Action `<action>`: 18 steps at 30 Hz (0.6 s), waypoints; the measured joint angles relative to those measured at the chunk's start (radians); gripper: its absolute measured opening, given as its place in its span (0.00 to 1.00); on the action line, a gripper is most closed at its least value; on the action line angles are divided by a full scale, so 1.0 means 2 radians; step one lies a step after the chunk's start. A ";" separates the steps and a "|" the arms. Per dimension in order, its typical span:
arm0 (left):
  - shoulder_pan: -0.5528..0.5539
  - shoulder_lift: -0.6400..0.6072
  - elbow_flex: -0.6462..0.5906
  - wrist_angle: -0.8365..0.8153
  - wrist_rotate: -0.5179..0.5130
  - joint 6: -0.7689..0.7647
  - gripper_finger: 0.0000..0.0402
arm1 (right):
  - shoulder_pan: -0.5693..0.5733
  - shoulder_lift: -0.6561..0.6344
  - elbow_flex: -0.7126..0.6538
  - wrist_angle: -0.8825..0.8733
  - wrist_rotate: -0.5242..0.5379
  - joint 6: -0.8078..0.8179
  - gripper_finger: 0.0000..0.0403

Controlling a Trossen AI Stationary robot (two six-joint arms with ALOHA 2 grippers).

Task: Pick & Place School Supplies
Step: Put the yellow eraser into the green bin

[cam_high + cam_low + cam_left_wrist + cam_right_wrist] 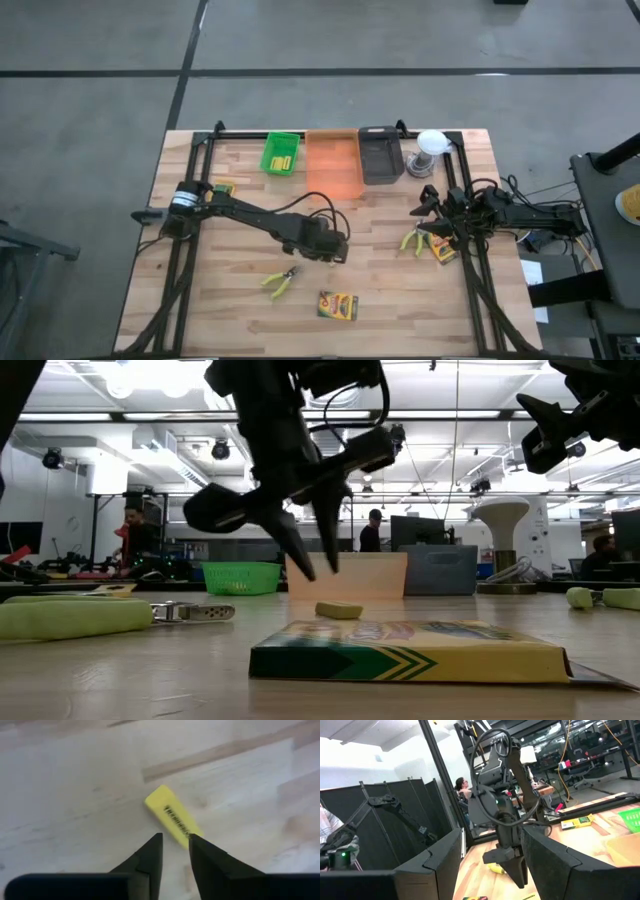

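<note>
Approach step in hand: your left gripper (175,851) hangs just above a short yellow block (173,818) that lies flat on the wooden table (400,300), near the centre of the high frame. Its jaws stand slightly parted, holding nothing, and in the wrist picture the block's near end sits at the gap between the tips. In the low view the block (338,610) rests apart from the fingertips, so no grip is made yet. Your right gripper (428,210) waits at the right edge of the table, jaws apart and empty. Judgement: next you need a wider opening, a straight descent astride the block's narrow sides, then closure before lifting toward the green tray (281,154) at upper centre.
</note>
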 joint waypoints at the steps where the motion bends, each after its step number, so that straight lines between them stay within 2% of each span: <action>1: 0.001 0.000 0.000 0.002 -0.002 -0.003 0.28 | 0.000 0.000 0.000 0.000 0.000 0.000 0.50; 8: 0.004 0.003 -0.006 0.007 -0.006 -0.059 0.41 | 0.000 0.000 0.000 0.000 0.000 0.000 0.50; 18: 0.015 0.018 -0.009 0.036 -0.006 -0.063 0.42 | 0.000 0.000 0.000 0.000 0.000 0.000 0.50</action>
